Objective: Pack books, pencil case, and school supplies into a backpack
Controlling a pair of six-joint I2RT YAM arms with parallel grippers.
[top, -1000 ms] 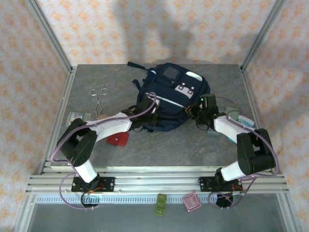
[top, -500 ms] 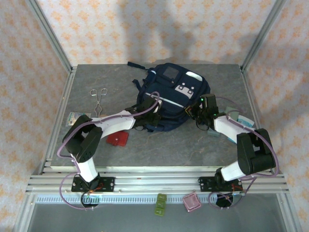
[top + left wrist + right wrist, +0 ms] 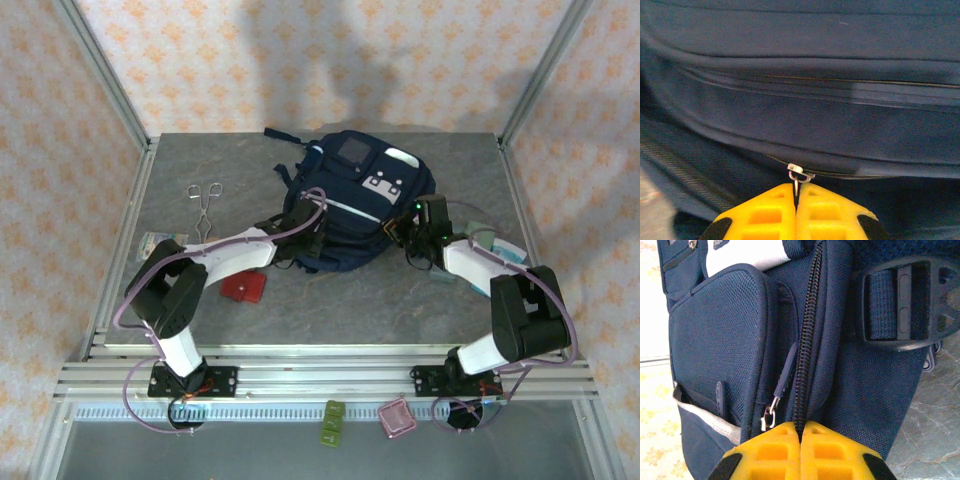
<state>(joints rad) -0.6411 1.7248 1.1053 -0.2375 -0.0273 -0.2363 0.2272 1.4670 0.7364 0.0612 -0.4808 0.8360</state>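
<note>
The navy backpack (image 3: 355, 195) lies in the middle of the table. At its near left side, my left gripper (image 3: 310, 226) is shut on a small metal zipper pull (image 3: 799, 175), which sticks out from between the yellow fingertips (image 3: 775, 210) under a closed zipper line. My right gripper (image 3: 408, 234) is at the backpack's right side, and its yellow fingers (image 3: 825, 450) are shut on the black zipper seam (image 3: 805, 360) of the backpack (image 3: 715, 340); a second pull (image 3: 769, 416) hangs just left of them. The red square school supplies (image 3: 243, 288) lie on the table under the left arm. The books and pencil case are hidden.
Metal tongs (image 3: 205, 205) lie at the back left. A pale packet (image 3: 160, 241) sits by the left edge and teal-white packets (image 3: 498, 246) by the right arm. A strap buckle (image 3: 905, 302) shows on the backpack's side. Aluminium posts frame the table.
The left gripper has closed on the zipper pull, and has shifted slightly to the left. The right arm has not moved.
</note>
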